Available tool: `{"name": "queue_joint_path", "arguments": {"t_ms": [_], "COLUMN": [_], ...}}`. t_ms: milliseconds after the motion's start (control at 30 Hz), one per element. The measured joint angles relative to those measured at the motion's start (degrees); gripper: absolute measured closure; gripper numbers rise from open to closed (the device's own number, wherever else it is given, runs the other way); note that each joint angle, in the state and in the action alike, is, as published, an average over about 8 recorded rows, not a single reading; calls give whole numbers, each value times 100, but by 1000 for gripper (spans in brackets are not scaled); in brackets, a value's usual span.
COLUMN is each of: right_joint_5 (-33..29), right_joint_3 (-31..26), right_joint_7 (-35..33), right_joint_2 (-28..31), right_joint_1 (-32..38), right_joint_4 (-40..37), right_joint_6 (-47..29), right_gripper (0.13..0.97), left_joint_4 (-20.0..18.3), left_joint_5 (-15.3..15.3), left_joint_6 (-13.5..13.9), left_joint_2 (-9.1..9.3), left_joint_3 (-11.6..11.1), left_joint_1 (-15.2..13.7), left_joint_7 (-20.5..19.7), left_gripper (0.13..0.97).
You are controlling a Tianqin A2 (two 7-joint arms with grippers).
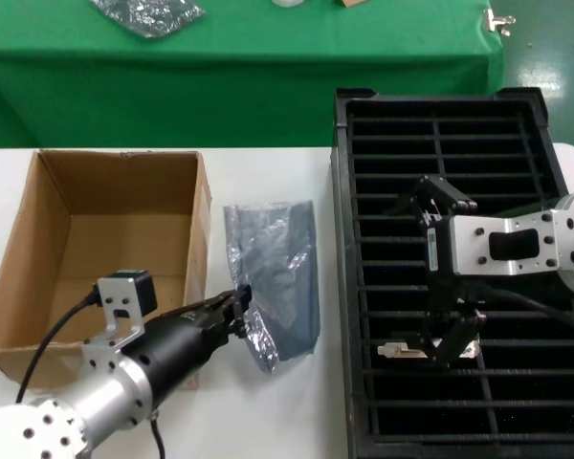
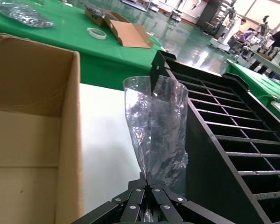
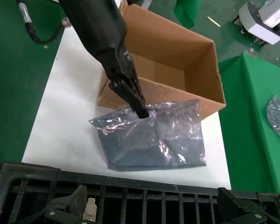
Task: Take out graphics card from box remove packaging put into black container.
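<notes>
The brown box (image 1: 124, 167) stands open at the left with nothing showing inside. Between it and the black container (image 1: 342, 239) is the packaging (image 1: 277, 277), a wrinkly grey-blue bag, held up off the white table. My left gripper (image 1: 241, 314) is shut on the middle of the bag's left edge; in the left wrist view the packaging (image 2: 158, 126) rises from the closed left gripper (image 2: 150, 182). My right gripper (image 1: 450, 346) hangs open over the container's slots. The graphics card (image 1: 402, 351) shows as a silver bracket (image 3: 89, 208) in a slot beside one finger (image 3: 77, 200).
A green-covered table (image 1: 268, 67) runs along the back, with another silver-grey bag (image 1: 148, 14) on it. Farther off lie a tape roll (image 2: 97, 32) and an open carton (image 2: 126, 32). The container's tall wall (image 2: 210, 154) stands right beside the bag.
</notes>
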Motion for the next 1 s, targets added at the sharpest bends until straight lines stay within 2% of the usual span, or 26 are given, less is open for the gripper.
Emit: {"name": "queue_joint_path", "arguments": {"t_ms": [167,400,600,667,800,1000], "right_joint_5": [0,0,0,0,0,0], "right_joint_3": [0,0,0,0,0,0], "right_joint_7": [0,0,0,0,0,0], "right_joint_2": [0,0,0,0,0,0], "right_joint_1": [0,0,0,0,0,0], "right_joint_4": [0,0,0,0,0,0], "right_joint_6": [0,0,0,0,0,0], "right_gripper": [129,129,129,129,129,129], "left_joint_4": [240,373,374,335,177,-389], "left_joint_5": [-82,-162,-205,-200,-216,-338], "left_joint_6": [-114,-185,-245,-254,-252,-309], "left_joint_2": [-19,-87,-210,-263,-405,-769], "left_joint_3": [87,168,302,358,476,692], "left_joint_1": [-136,-239,-286,-285,-269,-220], "left_joint_7": [175,400,747,872,1160,1845], "left_gripper": [938,895,801,770,770,626]}}
